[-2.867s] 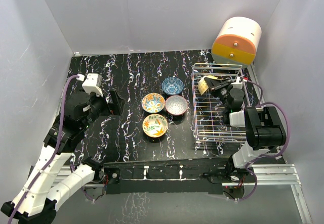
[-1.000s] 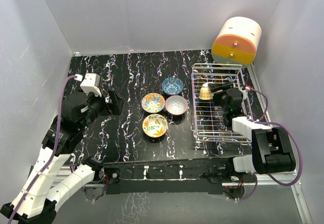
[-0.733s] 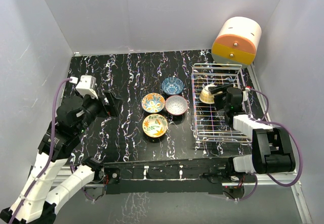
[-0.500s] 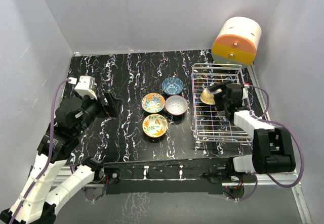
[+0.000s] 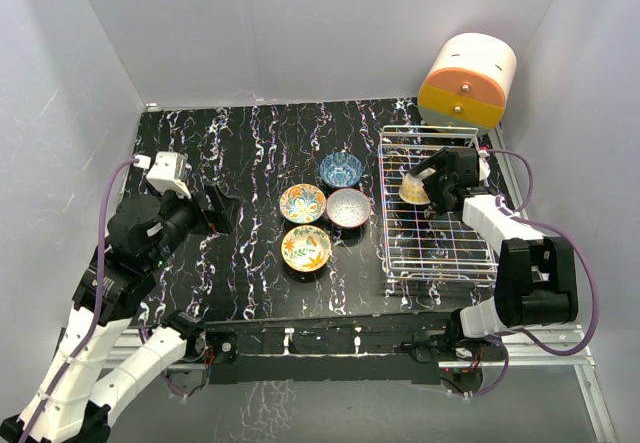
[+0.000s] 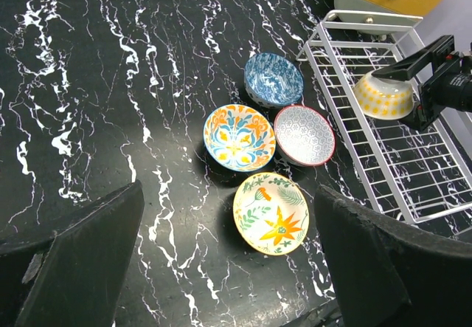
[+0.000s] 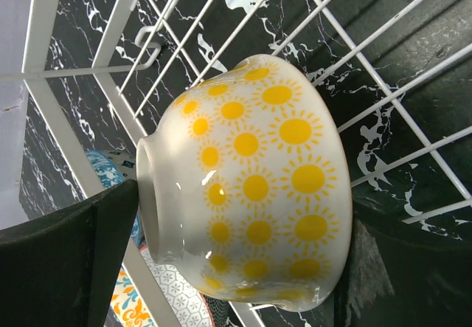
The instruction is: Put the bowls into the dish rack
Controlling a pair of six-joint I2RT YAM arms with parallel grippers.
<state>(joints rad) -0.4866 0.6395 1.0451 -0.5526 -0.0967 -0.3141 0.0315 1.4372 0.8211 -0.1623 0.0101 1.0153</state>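
A white bowl with yellow suns [image 7: 258,194] lies tilted on the wires of the dish rack [image 5: 440,253], near its back. My right gripper [image 5: 428,181] is open around it, one finger by the foot and the other by the rim [image 7: 236,268]. Out on the black table sit three other bowls: a blue one [image 5: 341,170], an orange-and-blue floral one [image 5: 302,203] and a pink-white one [image 5: 348,207]. A cream bowl with orange flowers [image 5: 306,248] sits in front of them. My left gripper [image 5: 215,208] hangs open above the table's left side, with nothing between its fingers [image 6: 81,260].
An orange-and-cream cylindrical box [image 5: 467,78] stands behind the rack at the back right corner. Grey walls close in the table on three sides. The rack's raised wire sides [image 6: 346,28] border the bowl group on the right.
The right gripper's jaws have spread and let go of the yellow-sun bowl, which now rests in the rack. The right arm lowered toward the rack. The left arm drew back slightly.
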